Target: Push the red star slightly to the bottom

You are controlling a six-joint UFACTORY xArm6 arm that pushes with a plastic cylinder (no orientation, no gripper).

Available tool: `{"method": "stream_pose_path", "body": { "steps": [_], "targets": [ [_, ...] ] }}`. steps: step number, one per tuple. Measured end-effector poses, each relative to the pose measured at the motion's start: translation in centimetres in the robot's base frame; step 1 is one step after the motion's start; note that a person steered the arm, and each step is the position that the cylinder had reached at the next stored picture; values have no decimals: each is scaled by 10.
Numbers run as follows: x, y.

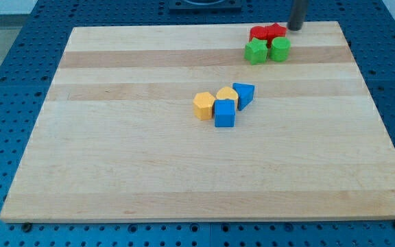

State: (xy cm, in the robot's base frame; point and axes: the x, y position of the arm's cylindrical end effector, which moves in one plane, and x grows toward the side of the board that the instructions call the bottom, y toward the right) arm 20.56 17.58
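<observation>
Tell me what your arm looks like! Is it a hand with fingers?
No hand and no fingers. All you can see of me is a straight, dark grey rod, round like a thick pencil, coming in from the view's top. Its blunt lower end, my tip, sits just right of the red star. It looks plain: no cables, stickers or markings show.

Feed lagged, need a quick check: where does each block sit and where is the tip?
my tip: at red star's upper right
red star: top edge, beside red block
red block: left of star
green blocks: just below reds
yellow blocks, blue blocks: clustered mid-board
</observation>
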Motion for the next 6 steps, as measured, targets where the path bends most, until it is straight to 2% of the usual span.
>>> {"method": "stream_pose_path", "body": {
  "steps": [1,2,4,5,6],
  "targets": [
    [8,-24],
    [24,-24],
    [14,-24],
    [-6,-13],
    [-7,53]
  ]
}}
